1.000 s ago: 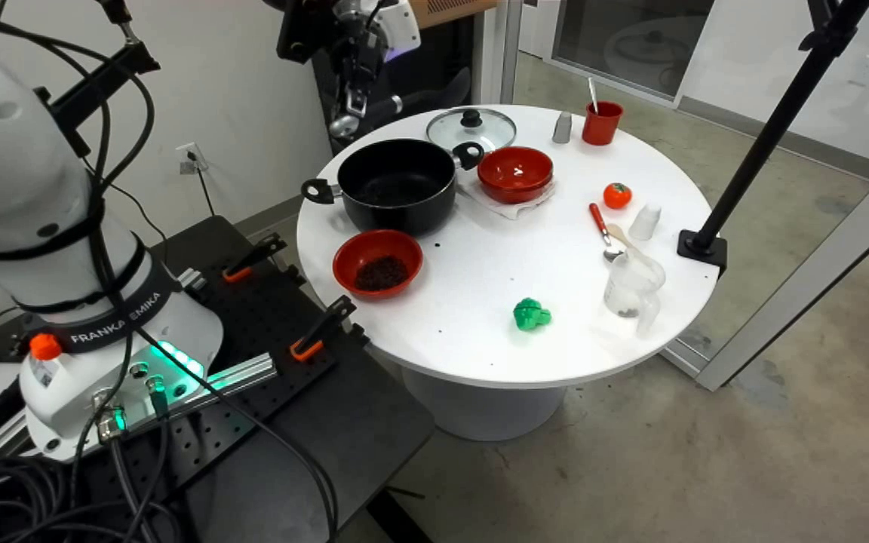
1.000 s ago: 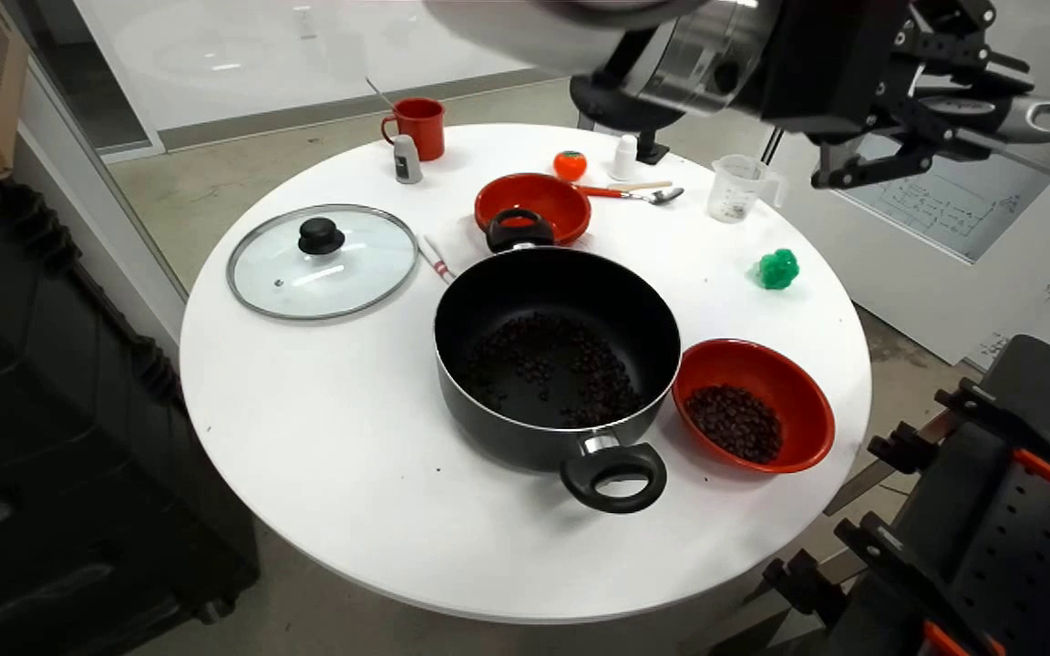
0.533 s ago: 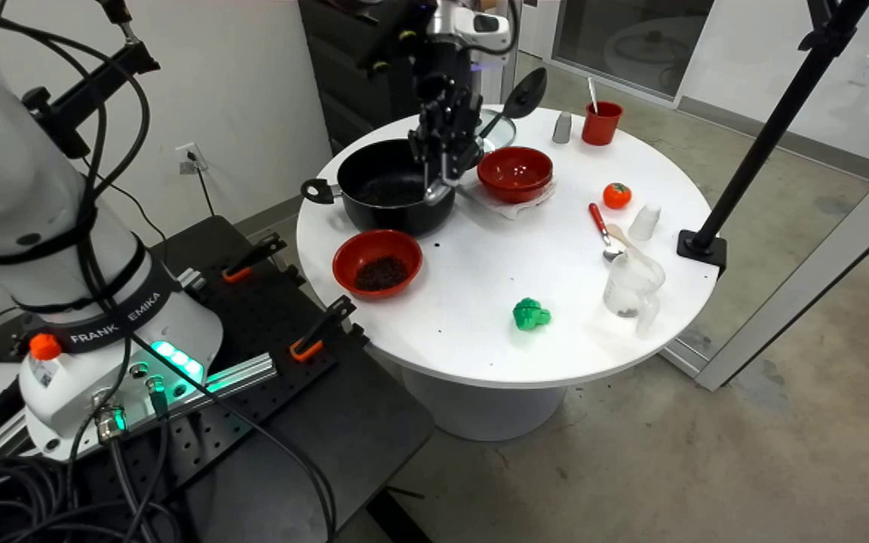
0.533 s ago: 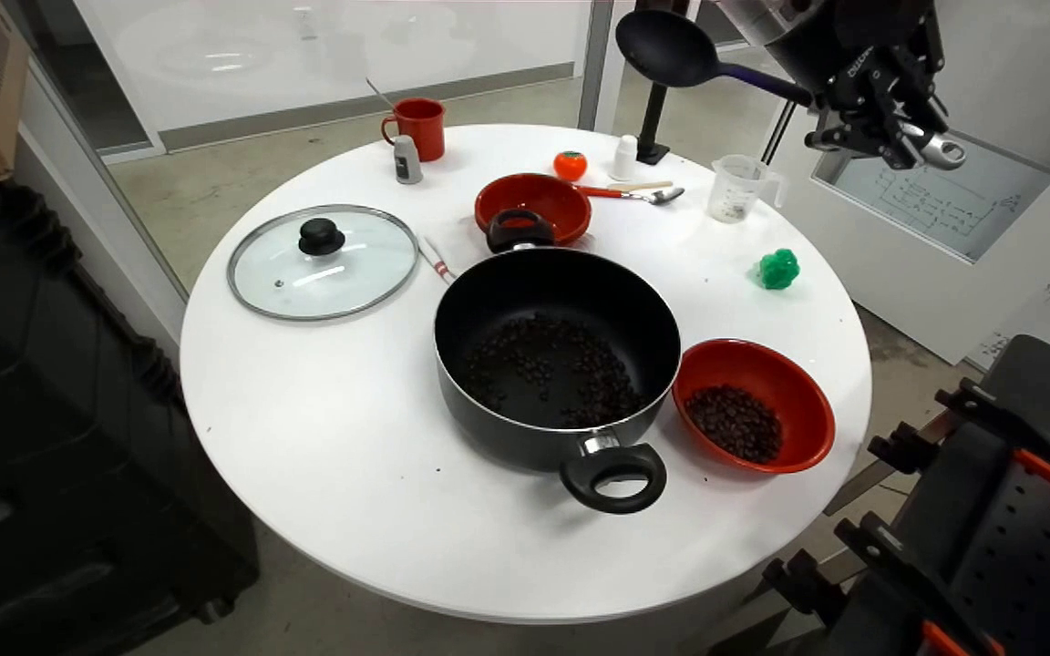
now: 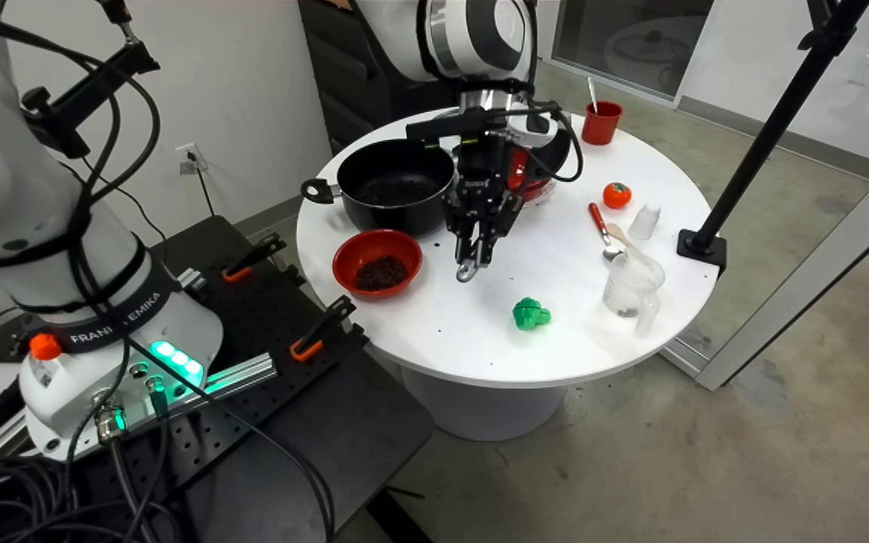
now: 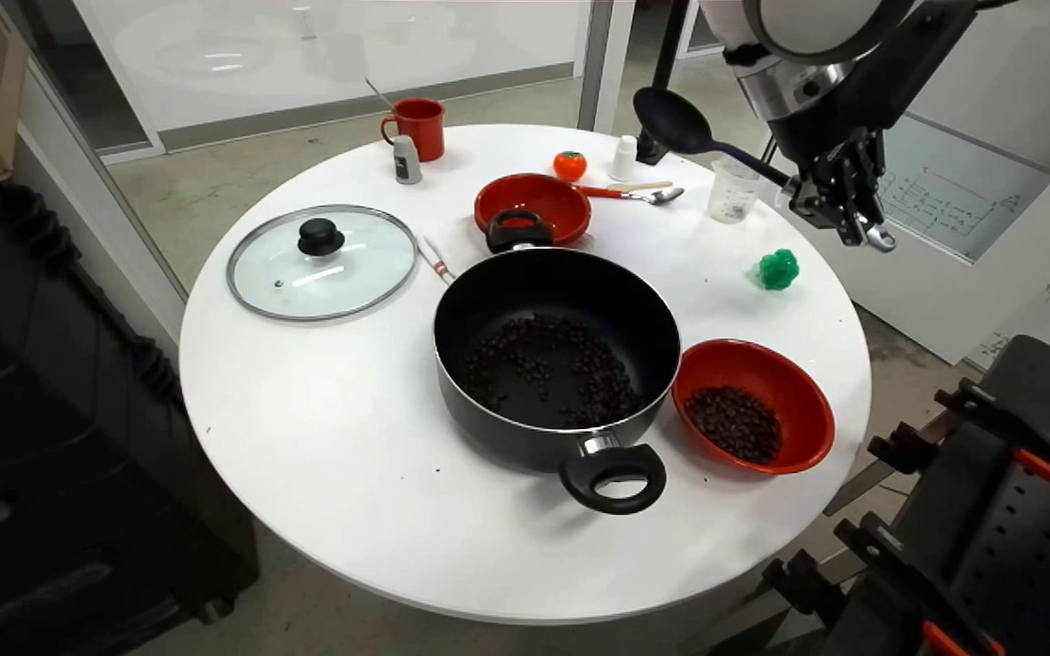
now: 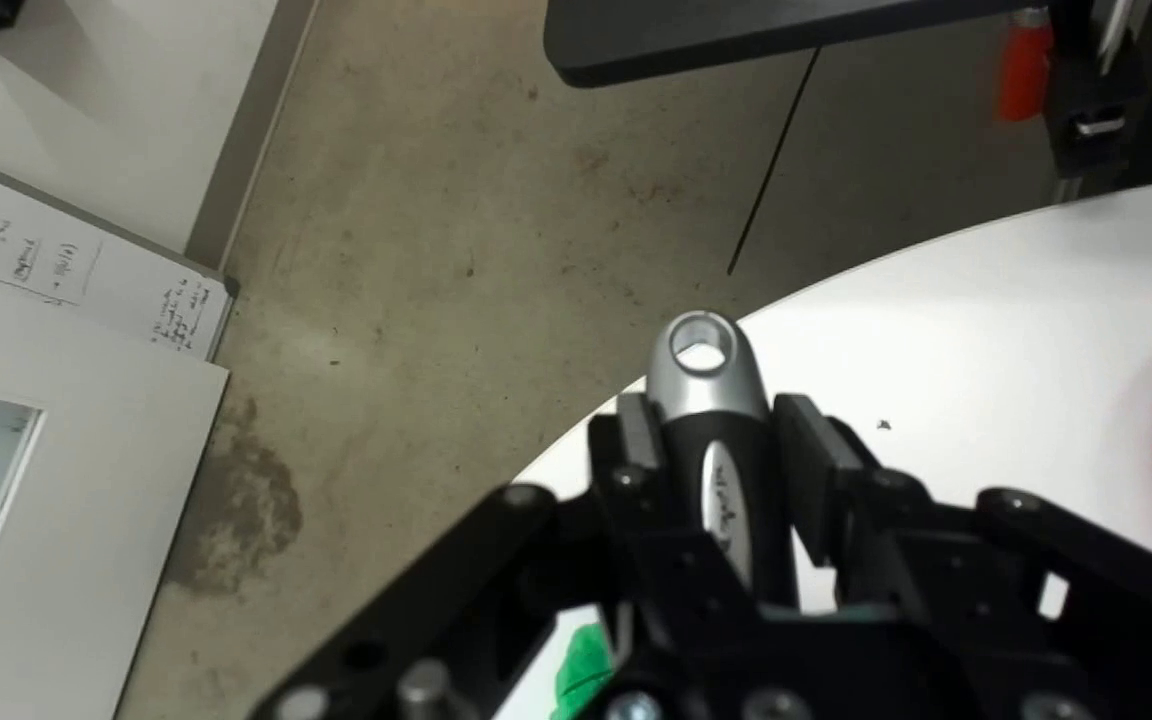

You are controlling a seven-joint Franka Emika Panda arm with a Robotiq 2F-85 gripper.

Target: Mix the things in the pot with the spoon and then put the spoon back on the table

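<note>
In an exterior view, from the left: the lid (image 6: 323,271) lies on the table (image 6: 334,437), black knob up. To its upper right stand the grey shaker (image 6: 407,162) and the mug (image 6: 423,128), both upright. Next is the pot (image 6: 516,442), on the table, dark beans (image 6: 602,387) spread over its floor; a red bowl (image 6: 548,193) sits just behind it, partly hidden by a pot handle. Past these are the tomato (image 6: 571,166), a red-handled teaspoon (image 6: 607,193) and the white shaker (image 6: 623,158). The spoon (image 6: 674,122) is in the air above the table, apart from the pot, slanting from its bowl at upper left to its handle end at lower right. Its handle crosses in front of the jug (image 6: 729,199). Then come the bean bowl (image 6: 798,410), just beside the pot, and the broccoli (image 6: 778,270). Right of these is the gripper (image 7: 716,430), up off the table. In the wrist view its jaws stand no wider than the spoon's handle, clamped on it; the holed grey end sticks out past them.
</note>
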